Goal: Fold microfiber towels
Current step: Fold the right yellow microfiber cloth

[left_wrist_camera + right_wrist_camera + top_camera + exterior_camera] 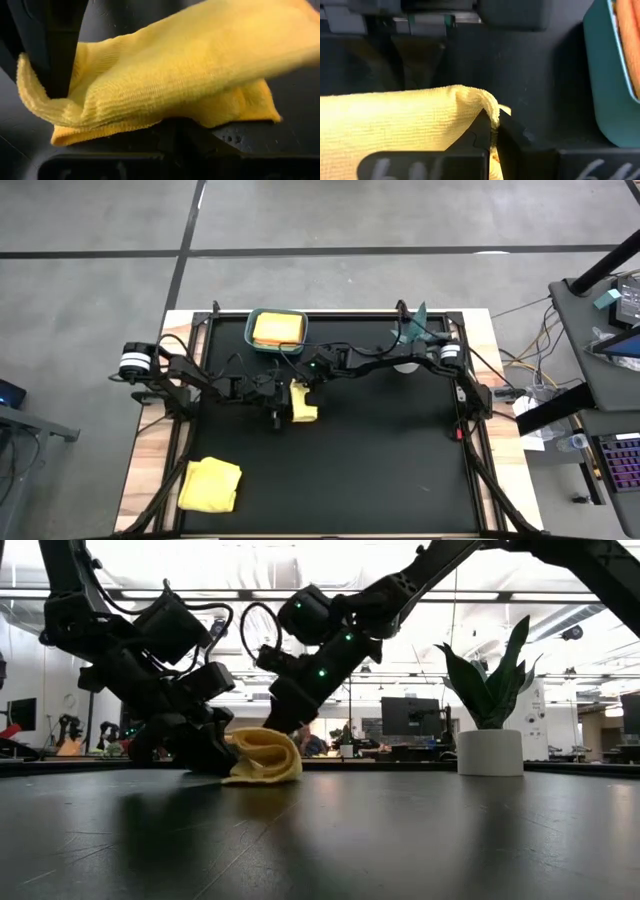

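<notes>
A yellow microfiber towel [303, 402] lies mid-table, doubled over into a loose arch [264, 754]. My left gripper [279, 411] reaches in from the table's left and is shut at the towel's left edge, low by the table [214, 754]. My right gripper [302, 384] comes from the far right and is shut on the towel's raised far end [493, 131]. A second yellow towel [210, 485] lies folded at the near left. More towels, yellow over orange, sit in the teal bin [300, 320]. My left gripper is shut on the towel's lower edge [165, 122], coming slanting down from the table's left. The cloth drapes over the fingertips and hides how many layers are held. That edge stays low on the table. My right gripper pinches a bunched fold at the towel's upper edge [489, 111] between its two fingertips [481, 131]. It slants down from the table's far right. The held fold is raised off the table, and the cloth curves slack from it down to the table.
The teal bin stands at the far edge left of centre, close behind my right gripper [610, 80]. A potted plant [413, 332] in a white pot [490, 752] stands at the far right. The black mat [380, 460] lies bare to the near right.
</notes>
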